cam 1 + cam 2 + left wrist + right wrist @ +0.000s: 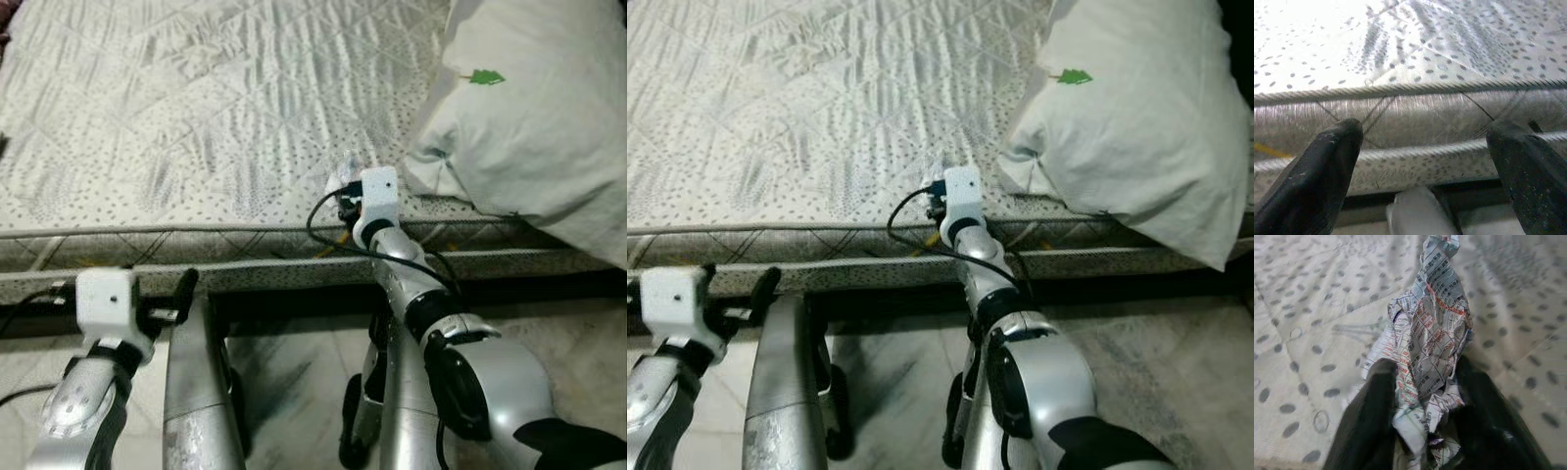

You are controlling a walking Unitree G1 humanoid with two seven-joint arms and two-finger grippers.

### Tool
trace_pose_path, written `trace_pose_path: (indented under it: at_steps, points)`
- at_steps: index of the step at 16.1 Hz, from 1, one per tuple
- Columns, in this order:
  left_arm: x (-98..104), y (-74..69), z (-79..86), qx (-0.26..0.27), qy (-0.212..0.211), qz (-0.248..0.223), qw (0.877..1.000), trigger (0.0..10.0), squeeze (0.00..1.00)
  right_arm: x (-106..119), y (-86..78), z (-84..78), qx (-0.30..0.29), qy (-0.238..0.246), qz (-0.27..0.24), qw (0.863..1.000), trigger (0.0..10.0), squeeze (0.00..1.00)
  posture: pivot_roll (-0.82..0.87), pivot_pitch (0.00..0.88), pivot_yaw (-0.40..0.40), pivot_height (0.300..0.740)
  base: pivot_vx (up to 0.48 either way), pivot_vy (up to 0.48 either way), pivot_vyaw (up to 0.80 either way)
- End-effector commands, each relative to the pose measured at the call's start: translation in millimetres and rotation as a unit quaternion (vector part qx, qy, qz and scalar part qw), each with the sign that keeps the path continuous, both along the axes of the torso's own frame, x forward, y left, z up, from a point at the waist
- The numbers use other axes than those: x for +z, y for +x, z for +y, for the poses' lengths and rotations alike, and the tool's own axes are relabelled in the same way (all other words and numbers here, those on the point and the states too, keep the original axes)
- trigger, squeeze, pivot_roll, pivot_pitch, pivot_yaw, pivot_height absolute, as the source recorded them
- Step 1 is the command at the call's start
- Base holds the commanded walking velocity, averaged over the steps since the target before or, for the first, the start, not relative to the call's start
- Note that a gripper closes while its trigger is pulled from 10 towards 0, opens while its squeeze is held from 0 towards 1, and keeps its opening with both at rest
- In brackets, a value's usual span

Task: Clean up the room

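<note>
your left gripper (1420, 161) is wide open, low by the bed's (196, 127) front edge. your right gripper (1422, 431) squeezes a crumpled paper (1427, 342) just over the front edge, near the pillow (529, 108).

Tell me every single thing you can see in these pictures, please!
Mattress: one, white with grey dots, across the top of the scene.
Pillow: one, white with a small green tree print, on the mattress at the right.
Crumpled paper: one, white with printed text, pinched over the mattress near its front edge.
Floor: pale marble, below the mattress.
Right gripper: shut on the crumpled paper.
Left gripper: open, low, facing the mattress side.
</note>
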State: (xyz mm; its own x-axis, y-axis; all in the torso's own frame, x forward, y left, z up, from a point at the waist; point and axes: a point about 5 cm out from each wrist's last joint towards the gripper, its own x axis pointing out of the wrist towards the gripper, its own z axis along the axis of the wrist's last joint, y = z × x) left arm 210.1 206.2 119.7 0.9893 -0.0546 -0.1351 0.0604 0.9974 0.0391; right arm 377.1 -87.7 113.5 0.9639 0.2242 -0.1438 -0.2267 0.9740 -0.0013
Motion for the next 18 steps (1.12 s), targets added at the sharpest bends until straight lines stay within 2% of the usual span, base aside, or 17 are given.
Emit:
trace_pose_path:
  at_steps: [1, 4, 6, 8, 9, 10, 12, 14, 15, 18]
  points:
    - [-6.6, 4.8, -2.1, -0.006, 0.003, 0.004, 1.000, 10.0, 0.00, 0.6, 1.5, -6.1, -0.005, -0.001, 0.001, 1.000, 0.0, 0.00, 0.15, 0.069, -0.059, 0.490, 0.000, 0.000, 0.00]
    - [-10.2, 21.5, -5.6, -0.022, -0.010, -0.004, 1.000, 10.0, 0.00, 1.3, 1.2, -19.5, -0.015, 0.007, -0.013, 1.000, 0.0, 0.00, 0.12, 0.000, -0.054, 0.490, 0.000, 0.000, 0.00]
    - [-12.7, 31.5, -6.4, -0.025, -0.008, -0.011, 1.000, 10.0, 0.00, -3.1, -3.0, -31.0, -0.027, 0.016, -0.022, 0.999, 0.0, 0.00, 0.10, 0.000, -0.051, 0.490, 0.000, 0.000, 0.00]
    - [-17.7, 44.2, -7.1, -0.017, -0.024, -0.016, 0.999, 10.0, 0.00, -11.4, -12.4, -44.8, -0.049, 0.025, -0.028, 0.998, 0.0, 0.00, 0.06, 0.000, -0.042, 0.490, 0.000, 0.000, 0.00]
    - [-20.7, 48.2, -6.9, -0.004, -0.026, -0.015, 1.000, 10.0, 0.00, -14.5, -19.6, -50.9, -0.059, 0.031, -0.035, 0.997, 0.0, 0.00, 0.05, 0.000, -0.042, 0.490, 0.000, 0.000, 0.00]
    - [-25.2, 52.5, -4.0, 0.030, -0.024, -0.011, 0.999, 10.0, 0.00, -16.5, -37.6, -60.7, -0.080, 0.035, -0.052, 0.995, 0.0, 0.00, 0.03, 0.000, -0.029, 0.490, 0.000, 0.000, 0.00]
    - [-29.9, 51.5, 4.4, 0.057, -0.028, -0.014, 0.998, 10.0, 0.00, -14.6, -64.2, -61.4, -0.084, 0.039, -0.078, 0.993, 0.0, 0.00, 0.00, 0.000, 0.005, 0.490, 0.000, 0.000, 0.00]
    - [-34.0, 52.3, 6.4, 0.046, -0.029, -0.006, 0.998, 10.0, 0.00, -13.9, -86.3, -61.1, -0.079, 0.035, -0.098, 0.991, 0.0, 0.00, -0.02, 0.000, 0.022, 0.490, 0.000, 0.000, 0.00]
    - [-31.8, 57.4, 4.1, 0.037, -0.027, -0.013, 0.999, 10.0, 0.00, -17.1, -99.0, -62.8, -0.080, 0.037, -0.091, 0.992, 0.0, 0.00, -0.02, 0.000, 0.023, 0.490, 0.000, 0.000, 0.00]
    - [-27.1, 65.4, 1.3, 0.036, -0.025, -0.029, 0.999, 10.0, 0.00, -12.2, -105.6, -60.8, -0.080, 0.035, -0.080, 0.993, 0.0, 0.00, -0.03, 0.000, 0.030, 0.490, 0.000, 0.000, 0.00]
